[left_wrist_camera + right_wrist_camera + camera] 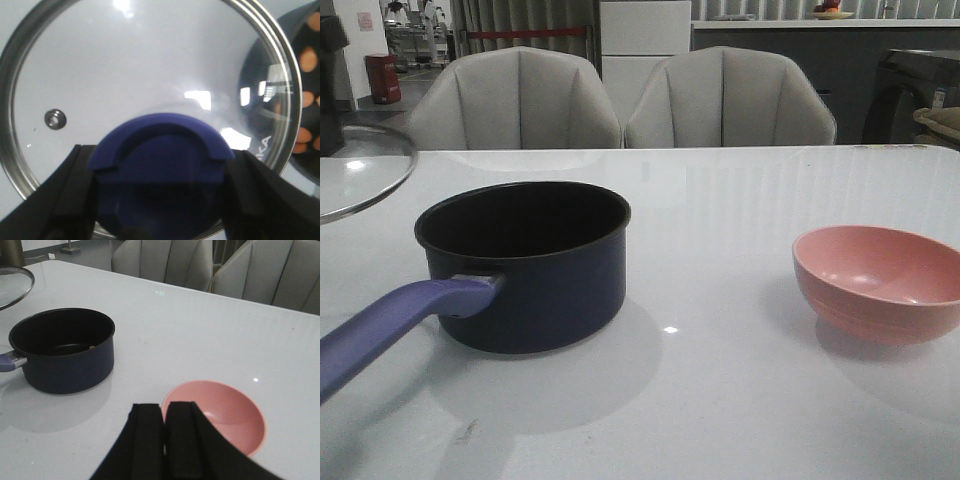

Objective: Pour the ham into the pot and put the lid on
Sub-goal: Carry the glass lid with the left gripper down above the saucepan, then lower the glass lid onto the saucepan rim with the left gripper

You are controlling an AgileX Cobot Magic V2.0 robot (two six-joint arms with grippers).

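Note:
The dark navy pot (525, 265) stands left of centre on the white table, its periwinkle handle (390, 325) pointing toward the near left. Orange-pink ham slices (308, 99) lie on its black bottom. One slice (92, 346) also shows in the right wrist view. The glass lid (125, 75) hangs left of the pot, and its steel rim (360, 175) shows at the front view's left edge. My left gripper (160, 152) is shut on the lid's blue knob (160, 140). My right gripper (164, 415) is shut and holds nothing, well above the table, short of the pink bowl (225, 415).
The pink bowl (880, 280) sits empty at the right of the table. Two grey chairs (620, 100) stand behind the far edge. White tabletop (720, 230) lies between pot and bowl.

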